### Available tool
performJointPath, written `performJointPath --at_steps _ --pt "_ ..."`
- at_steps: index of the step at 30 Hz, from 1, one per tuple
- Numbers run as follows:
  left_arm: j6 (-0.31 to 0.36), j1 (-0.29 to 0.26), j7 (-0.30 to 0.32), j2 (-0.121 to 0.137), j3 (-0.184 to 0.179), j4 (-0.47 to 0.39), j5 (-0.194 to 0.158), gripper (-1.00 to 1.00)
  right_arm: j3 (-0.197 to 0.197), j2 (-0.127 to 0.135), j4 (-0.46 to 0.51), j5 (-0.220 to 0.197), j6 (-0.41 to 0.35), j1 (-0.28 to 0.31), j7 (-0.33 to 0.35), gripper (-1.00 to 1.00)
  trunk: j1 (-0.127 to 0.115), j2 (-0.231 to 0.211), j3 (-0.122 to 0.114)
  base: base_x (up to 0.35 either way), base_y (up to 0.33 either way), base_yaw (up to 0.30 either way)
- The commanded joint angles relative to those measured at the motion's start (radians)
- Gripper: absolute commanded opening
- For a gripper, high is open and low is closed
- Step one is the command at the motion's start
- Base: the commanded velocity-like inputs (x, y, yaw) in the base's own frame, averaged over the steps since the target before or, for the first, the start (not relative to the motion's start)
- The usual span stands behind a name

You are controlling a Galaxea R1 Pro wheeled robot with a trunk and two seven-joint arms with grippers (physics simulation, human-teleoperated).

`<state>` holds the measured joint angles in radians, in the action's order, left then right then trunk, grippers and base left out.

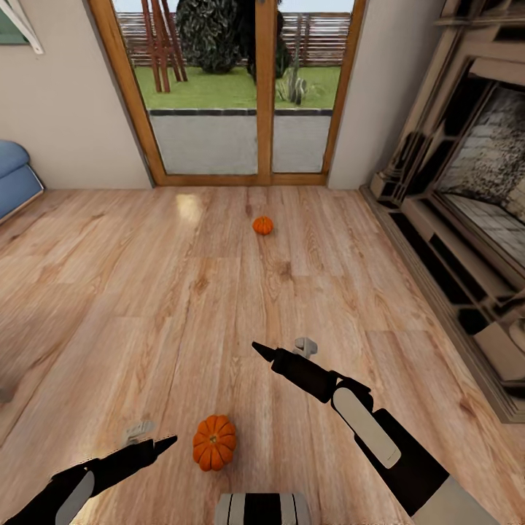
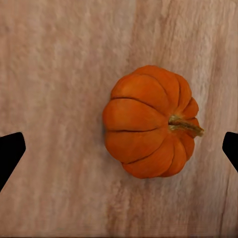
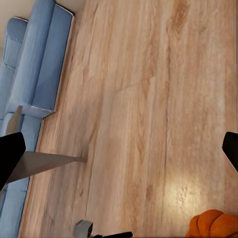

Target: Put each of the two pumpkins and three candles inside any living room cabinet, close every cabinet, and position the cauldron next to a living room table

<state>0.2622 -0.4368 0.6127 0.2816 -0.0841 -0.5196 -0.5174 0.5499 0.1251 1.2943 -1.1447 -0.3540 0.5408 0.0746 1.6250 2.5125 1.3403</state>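
Note:
One orange pumpkin (image 1: pixel 214 442) lies on the wood floor just in front of my base. My left gripper (image 1: pixel 151 436) hovers beside it on its left, open. In the left wrist view that pumpkin (image 2: pixel 148 121) sits between the two black fingertips (image 2: pixel 10 153), upright with the stem pointing toward one fingertip, and neither tip touches it. A second pumpkin (image 1: pixel 262 225) rests farther off near the glass door. My right gripper (image 1: pixel 284 348) hangs open above bare floor at mid-room, holding nothing; an edge of the near pumpkin (image 3: pixel 213 225) shows in its wrist view.
An ornate grey-beige fireplace surround (image 1: pixel 467 219) lines the right wall. A wood-framed glass door (image 1: pixel 240 87) closes the far side. A blue sofa (image 1: pixel 14 179) stands at the left, also seen as the sofa (image 3: pixel 34 64) in the right wrist view.

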Motion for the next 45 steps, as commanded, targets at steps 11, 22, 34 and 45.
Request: performJointPath --at_steps 11,22,34,45 --pt "0.009 -0.002 -0.006 -0.023 -0.040 -0.023 -0.015 1.00 0.001 0.001 0.033 -0.006 -0.004 0.001 -0.001 1.00 0.005 0.003 0.043 0.000 0.000 0.000" --pt "0.010 -0.002 0.000 -0.045 -0.041 -0.058 -0.016 1.00 0.001 0.002 0.033 -0.005 -0.003 0.001 -0.001 1.00 0.010 0.005 0.086 0.000 0.000 0.000" --pt "0.011 -0.002 0.007 -0.043 -0.039 -0.060 -0.019 1.00 0.001 0.001 0.032 -0.005 -0.003 0.001 -0.001 1.00 0.015 0.008 0.132 0.000 0.000 0.000" --pt "0.011 -0.002 0.008 -0.038 -0.035 -0.060 -0.028 1.00 0.001 0.001 0.031 -0.004 -0.003 0.001 0.000 1.00 0.017 0.009 0.152 0.000 0.000 0.000"
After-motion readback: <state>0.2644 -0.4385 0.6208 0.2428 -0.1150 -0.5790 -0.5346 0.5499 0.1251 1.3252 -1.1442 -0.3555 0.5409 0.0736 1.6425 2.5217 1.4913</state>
